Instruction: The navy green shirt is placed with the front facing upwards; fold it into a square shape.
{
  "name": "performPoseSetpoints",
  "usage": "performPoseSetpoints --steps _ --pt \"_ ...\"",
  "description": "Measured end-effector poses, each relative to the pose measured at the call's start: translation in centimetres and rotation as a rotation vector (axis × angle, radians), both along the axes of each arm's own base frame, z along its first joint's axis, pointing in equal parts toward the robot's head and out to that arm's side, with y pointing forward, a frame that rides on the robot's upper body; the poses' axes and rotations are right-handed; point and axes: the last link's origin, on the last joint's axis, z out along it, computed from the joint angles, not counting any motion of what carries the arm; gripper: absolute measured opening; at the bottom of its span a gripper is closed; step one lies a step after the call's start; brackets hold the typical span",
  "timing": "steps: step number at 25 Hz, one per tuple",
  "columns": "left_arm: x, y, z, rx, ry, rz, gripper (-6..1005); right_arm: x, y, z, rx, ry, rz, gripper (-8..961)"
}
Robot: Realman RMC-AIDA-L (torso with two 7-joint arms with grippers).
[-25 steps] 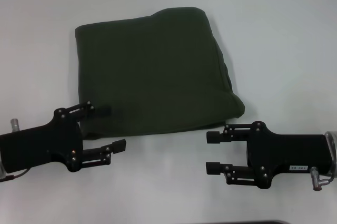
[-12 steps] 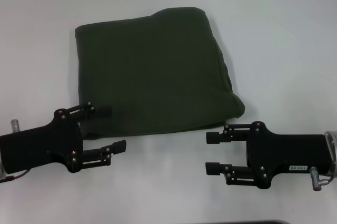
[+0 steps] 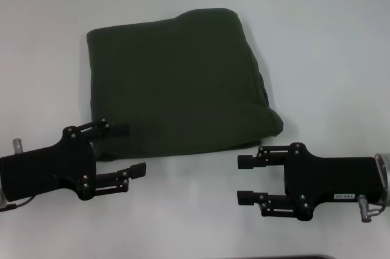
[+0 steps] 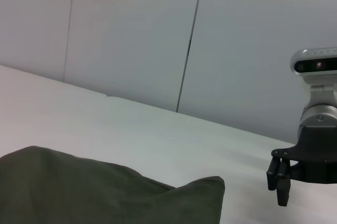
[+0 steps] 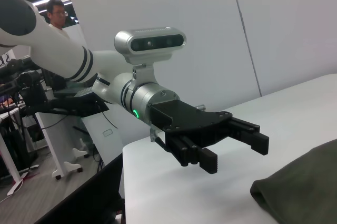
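The navy green shirt (image 3: 177, 82) lies folded into a rough square in the middle of the white table (image 3: 341, 39), plain side up; no letters or label show. My left gripper (image 3: 130, 149) is open at the shirt's near left corner, one finger (image 3: 116, 129) over the shirt's edge, the other off it. My right gripper (image 3: 244, 179) is open and empty just in front of the shirt's near right corner, apart from it. The left wrist view shows the shirt (image 4: 105, 192) and the right gripper (image 4: 279, 182). The right wrist view shows the left gripper (image 5: 237, 147) and a shirt corner (image 5: 300, 187).
The table's near edge (image 3: 274, 256) runs just below both grippers. Grey wall panels (image 4: 131, 39) stand behind the table. A person (image 5: 55, 10) and desks are off beyond the table's left side.
My right gripper has stayed in place, still open. The left gripper and the shirt have not moved.
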Motion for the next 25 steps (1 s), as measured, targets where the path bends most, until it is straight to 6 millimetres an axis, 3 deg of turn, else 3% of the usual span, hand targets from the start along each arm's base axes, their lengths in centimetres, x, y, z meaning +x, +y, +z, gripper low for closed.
performPoseSetpoints --steps 25 --pt "-0.03 0.23 0.15 0.005 0.008 -0.004 824 0.08 -0.38 -0.31 -0.029 0.001 -0.017 624"
